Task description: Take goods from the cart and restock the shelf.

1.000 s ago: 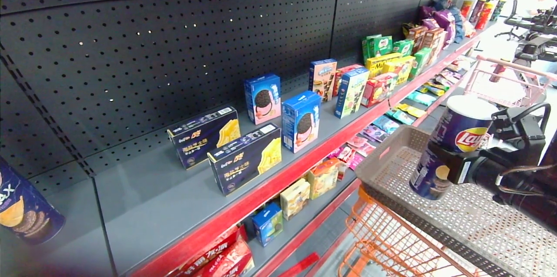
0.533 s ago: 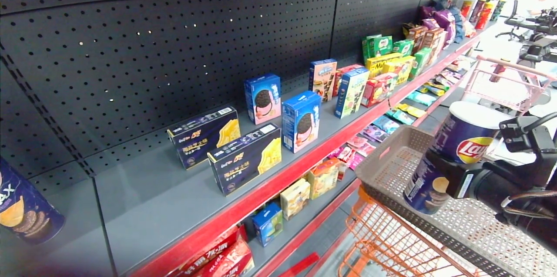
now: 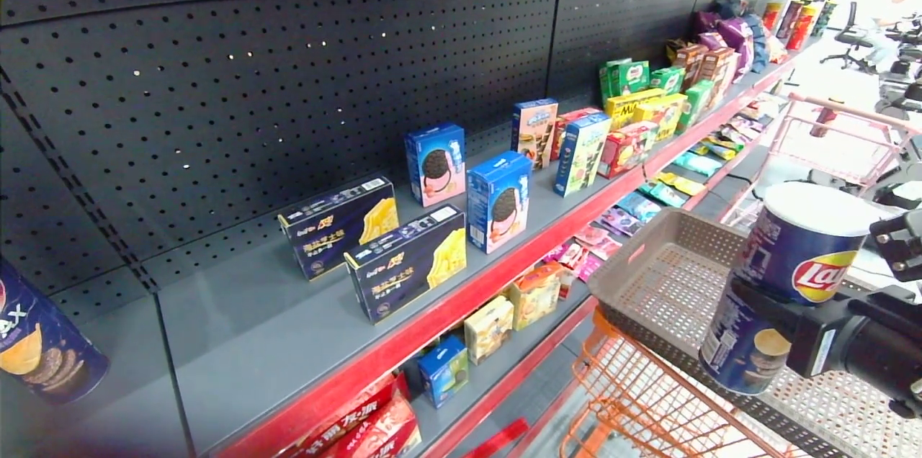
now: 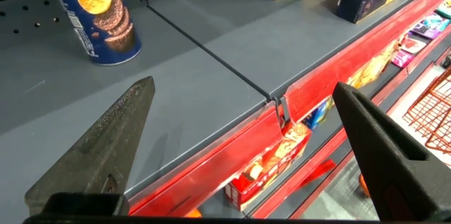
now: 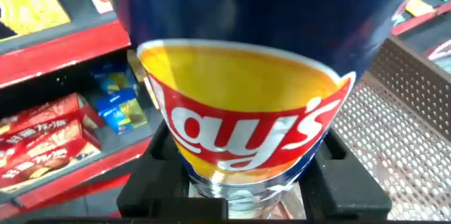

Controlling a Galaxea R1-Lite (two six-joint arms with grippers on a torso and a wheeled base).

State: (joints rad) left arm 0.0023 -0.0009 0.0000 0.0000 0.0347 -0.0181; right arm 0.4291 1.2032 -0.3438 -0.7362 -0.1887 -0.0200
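- Head view, far left: a blue chip tube (image 3: 39, 346) stands upright on the grey shelf (image 3: 245, 343), near the perforated back wall (image 3: 216, 83).
- Left wrist view: the left claw (image 4: 243, 94) hangs over the shelf's red front edge (image 4: 211, 150). Its fingers are spread wide with nothing between them.
- Middle of shelf: two dark boxes, one behind (image 3: 338, 224) and one in front (image 3: 407, 271). Just right of them are two blue cookie boxes (image 3: 498, 199), both upright.
- Right, off the shelf: a grey mesh basket (image 3: 648, 256) sits on top of the orange cart (image 3: 627, 407).
- Far right: the right claw (image 3: 781, 310) is pinching a chip can (image 3: 799, 256) around its middle. The can tilts slightly with its white lid up. It is held above the basket, well apart from the shelf.
- Beyond it: a pink cart (image 3: 835, 134).
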